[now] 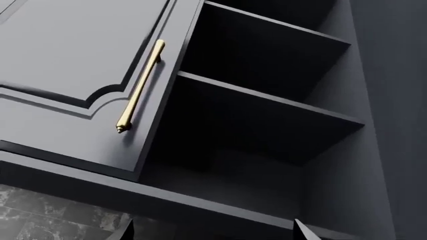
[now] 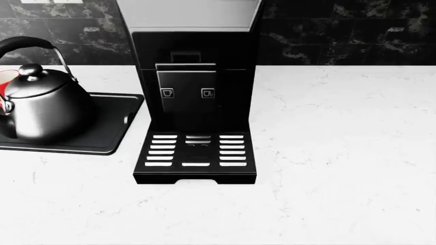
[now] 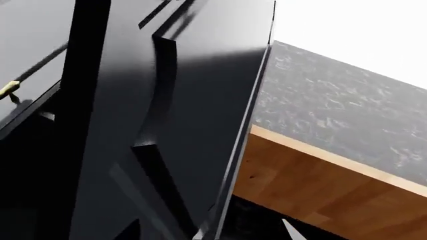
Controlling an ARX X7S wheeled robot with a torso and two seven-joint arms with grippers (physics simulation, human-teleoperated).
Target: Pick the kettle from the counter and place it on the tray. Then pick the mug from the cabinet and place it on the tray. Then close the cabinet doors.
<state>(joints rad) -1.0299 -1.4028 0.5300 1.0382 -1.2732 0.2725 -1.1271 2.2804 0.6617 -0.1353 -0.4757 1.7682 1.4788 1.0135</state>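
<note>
Head view: a white, grey-veined bench runs in front of a dark marbled back wall. At the left edge of the view a flat black tray lies on the bench. The dark steel kettle stands upright on the tray, its arched black handle above the ball-knob lid. A sliver of the red mug shows just behind and beside the kettle at the picture's edge; it appears to be over the tray, though its base is hidden. Just beside the tray stands a tall black coffee machine with a slotted drip grille at its foot. Neither arm appears in this view.

Left wrist view: a grey cabinet door with a slim brass handle lies shut beside an open compartment with two dark shelves. Two dark tips of the left pincer stand apart at the picture's rim, the opening wide, nothing between them.

Right wrist view: a dark cabinet door stands ajar, seen close, with a wooden surface and marbled wall beyond it. Both tips of the right pincer are visible, one dark and one pale-edged; its opening is wide.
</note>
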